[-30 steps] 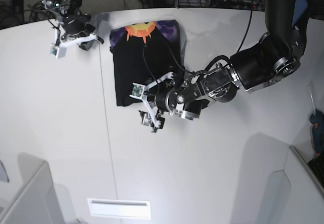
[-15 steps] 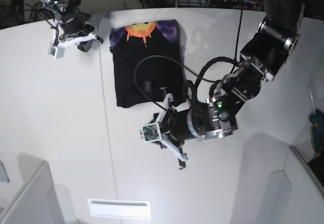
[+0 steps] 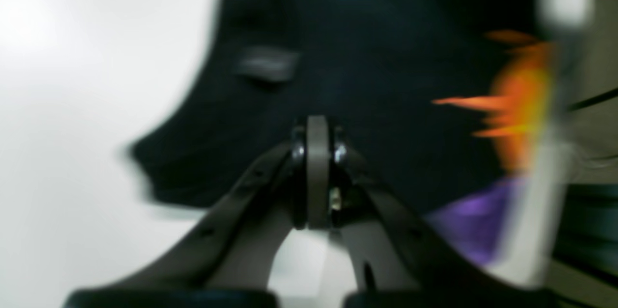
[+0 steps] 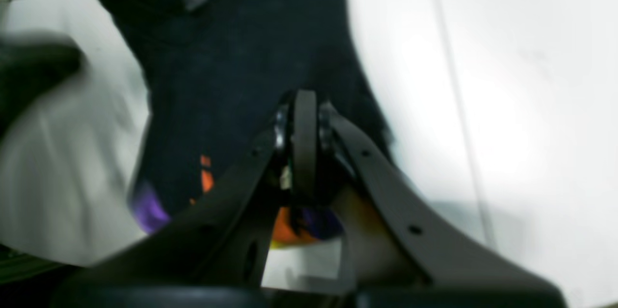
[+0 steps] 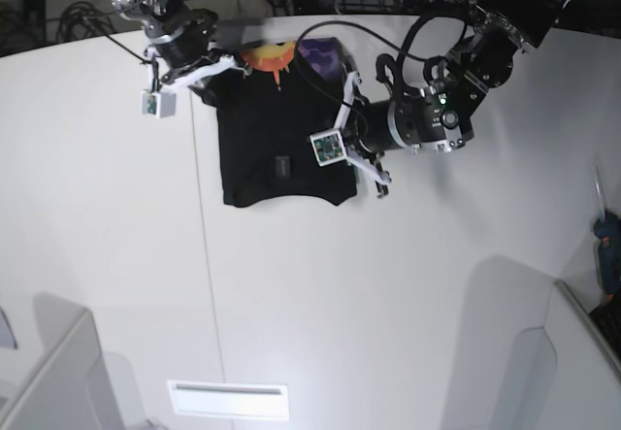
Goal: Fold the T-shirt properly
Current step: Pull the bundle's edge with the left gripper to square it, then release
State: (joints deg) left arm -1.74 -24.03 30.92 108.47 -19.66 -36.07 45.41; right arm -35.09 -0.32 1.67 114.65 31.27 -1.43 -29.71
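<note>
Nearest, bare white table [image 5: 340,333], nothing on it but a seam line running front to back and a white rectangular piece at the near edge.

Mid-field: the T-shirt [image 5: 281,148] lies flat as a folded, roughly rectangular black packet. Small grey tag [image 5: 282,167] on the upper face. Near hem curves slightly and looks uneven at the near right corner.

Left gripper [image 5: 361,148] sits over the packet's right edge, jaws shut together. Wrist view shows the closed tips against black cloth with nothing visibly pinched between them; the picture is blurred, so contact cannot be confirmed.

Far side: sunburst print [image 5: 272,58], orange and purple, shows at the far end of the packet. Right gripper [image 5: 199,69] is at the far left corner, jaws also pressed shut. Its wrist view shows black fabric and a bit of print beyond the tips; whether cloth is caught, cannot tell.

Judgement: folding looks nearly done, with the step in hand being tidying or a last fold.

To do it well:
- open the jaws before going for an edge, since closed tips will only push the cloth
- take both layers at a corner, not just the top one
- work both ends together so the packet stays square
- keep low, to avoid dragging the whole stack across the table
</note>
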